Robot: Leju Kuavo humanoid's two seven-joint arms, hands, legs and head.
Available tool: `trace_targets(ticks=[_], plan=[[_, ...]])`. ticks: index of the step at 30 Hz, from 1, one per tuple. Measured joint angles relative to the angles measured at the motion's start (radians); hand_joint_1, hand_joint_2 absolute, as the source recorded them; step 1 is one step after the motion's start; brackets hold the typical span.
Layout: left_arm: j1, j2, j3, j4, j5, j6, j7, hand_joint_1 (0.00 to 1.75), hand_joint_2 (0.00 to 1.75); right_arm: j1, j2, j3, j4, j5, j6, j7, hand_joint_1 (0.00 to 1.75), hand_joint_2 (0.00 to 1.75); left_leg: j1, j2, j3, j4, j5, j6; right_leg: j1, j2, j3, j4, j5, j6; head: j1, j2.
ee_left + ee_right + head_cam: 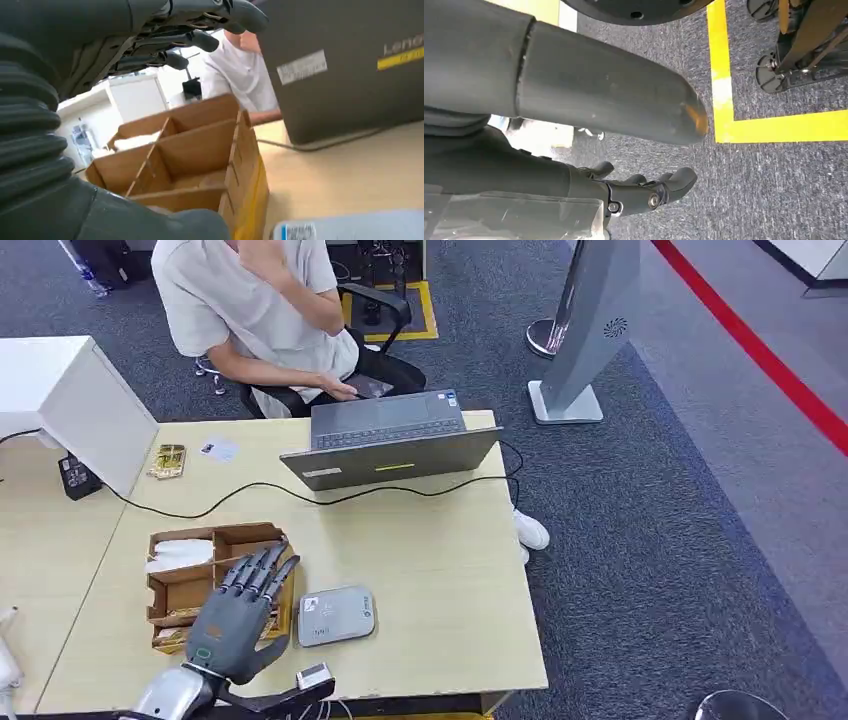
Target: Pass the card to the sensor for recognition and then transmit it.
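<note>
head view shows the left hand (238,615) hovering over the near right part of a cardboard box (190,585) with compartments, on the near left of the counter (430,570). its fingers (262,570) are stretched out and apart, released, grasping nothing. just right of the box lies a flat grey sensor (337,615) with a white label. white items sit in the box's far left compartment, and something yellowish lies in the near one; i cannot tell whether either is the card. farther back on the counter stands an open laptop (390,445), with a black cable (400,492) running in front of it. a person (265,310) sits on the far side. right wrist view shows the right hand (634,192) above grey carpet with yellow tape; its fingers curl inward around nothing.
</note>
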Motion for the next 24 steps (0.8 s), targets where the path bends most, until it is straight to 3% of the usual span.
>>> trace_targets(ticks=[24], plan=[[0.029,0.007,0.0,0.069,0.015,-0.021,0.004,0.0,1.75,0.0,0.0,0.0,0.0,0.003,0.0,0.011,0.0,0.0,0.0,0.0,0.0,0.0,0.0,0.0,0.0,0.0,0.0,0.0,0.0,0.0,0.0,0.0]])
